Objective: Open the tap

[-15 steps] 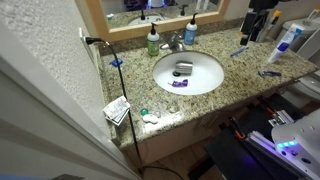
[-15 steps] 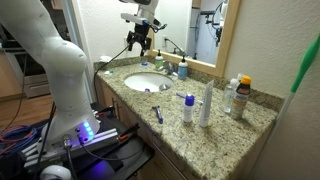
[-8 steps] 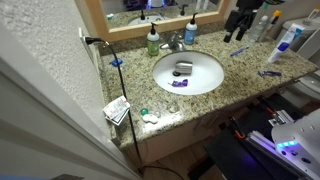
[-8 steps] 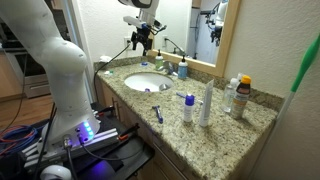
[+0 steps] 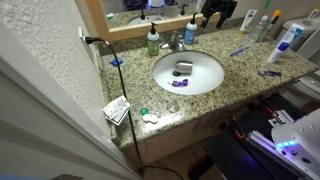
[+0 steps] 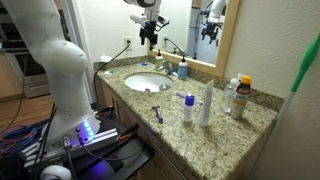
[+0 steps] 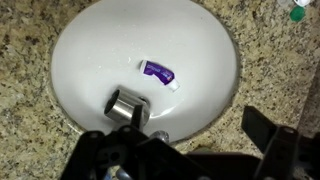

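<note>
The tap is a small silvery faucet at the back rim of the white sink, between a green soap bottle and a blue bottle. It also shows in an exterior view. My gripper hangs open and empty above the counter's back edge, up and to the side of the tap and apart from it. It also shows high over the sink. In the wrist view the open fingers frame the basin; the tap's spout shows at the lower rim, partly hidden by the gripper.
A silvery cylinder and a purple tube lie in the basin. Bottles and tubes stand on the granite counter beside the sink. A mirror with a wooden frame and a wall cable are behind.
My gripper has moved along the back of the counter from the far bottles toward the tap and risen a little. Nothing on the counter has moved.
</note>
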`<action>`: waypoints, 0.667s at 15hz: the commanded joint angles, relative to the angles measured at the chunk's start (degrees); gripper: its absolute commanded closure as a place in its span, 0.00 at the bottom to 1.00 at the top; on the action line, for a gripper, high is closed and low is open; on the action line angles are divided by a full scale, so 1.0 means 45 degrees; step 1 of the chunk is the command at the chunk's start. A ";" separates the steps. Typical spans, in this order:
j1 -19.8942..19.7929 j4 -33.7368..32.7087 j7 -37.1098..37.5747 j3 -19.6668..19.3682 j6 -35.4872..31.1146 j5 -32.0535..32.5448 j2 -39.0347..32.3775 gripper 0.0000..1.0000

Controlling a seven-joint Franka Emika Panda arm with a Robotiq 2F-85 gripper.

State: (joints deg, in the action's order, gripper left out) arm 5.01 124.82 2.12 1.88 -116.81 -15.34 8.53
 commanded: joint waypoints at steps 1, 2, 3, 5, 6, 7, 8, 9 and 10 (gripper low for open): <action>-0.0134 -0.0710 0.0489 0.0144 -0.0190 0.0211 -0.1380 0.00; -0.0145 -0.0931 0.0935 0.0209 -0.0685 0.0411 -0.1798 0.00; -0.0127 -0.1360 0.1096 0.0216 -0.1039 0.0376 -0.2366 0.00; -0.0113 -0.2241 0.1658 0.0223 -0.1618 0.0677 -0.3321 0.00; -0.0109 -0.2837 0.2079 0.0177 -0.1886 0.0883 -0.3897 0.00; -0.0093 -0.3409 0.2484 0.0119 -0.1997 0.1089 -0.4373 0.00; -0.0112 -0.3968 0.2654 0.0076 -0.1665 0.1056 -0.4671 0.00; -0.0101 -0.2649 0.2204 0.0158 -0.1997 0.0882 -0.3772 0.00; -0.0095 -0.3153 0.2391 0.0135 -0.1982 0.0928 -0.4180 0.00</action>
State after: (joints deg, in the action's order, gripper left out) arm 4.95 110.57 12.84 2.11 -125.85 -11.26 -10.39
